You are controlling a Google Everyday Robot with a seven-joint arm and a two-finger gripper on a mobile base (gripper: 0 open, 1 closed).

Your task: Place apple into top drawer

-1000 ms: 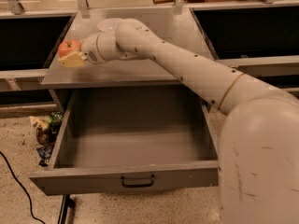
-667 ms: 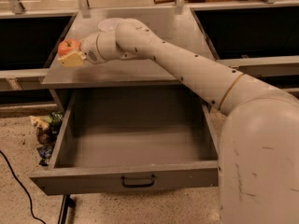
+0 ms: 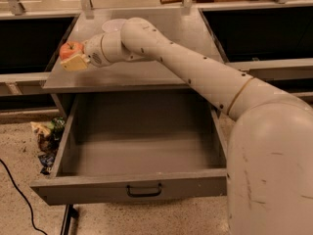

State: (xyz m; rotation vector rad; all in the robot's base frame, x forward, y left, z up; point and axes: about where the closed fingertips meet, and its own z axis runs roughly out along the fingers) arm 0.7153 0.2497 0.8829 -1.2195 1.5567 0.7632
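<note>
Clasping the half-hidden apple (image 3: 70, 48), gripper (image 3: 73, 57) hangs above the countertop (image 3: 146, 75).

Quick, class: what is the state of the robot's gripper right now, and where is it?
Gripper: closed on the apple, at the left end of the countertop, not yet over the open top drawer.

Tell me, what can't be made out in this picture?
Camera view:
- Pincer at the counter's left edge: partly hidden by the apple.
- Bowl: mostly hidden by the arm.
- Drawer: right front corner covered by the robot's body.
- Floor litter: too blurred to identify.
</note>
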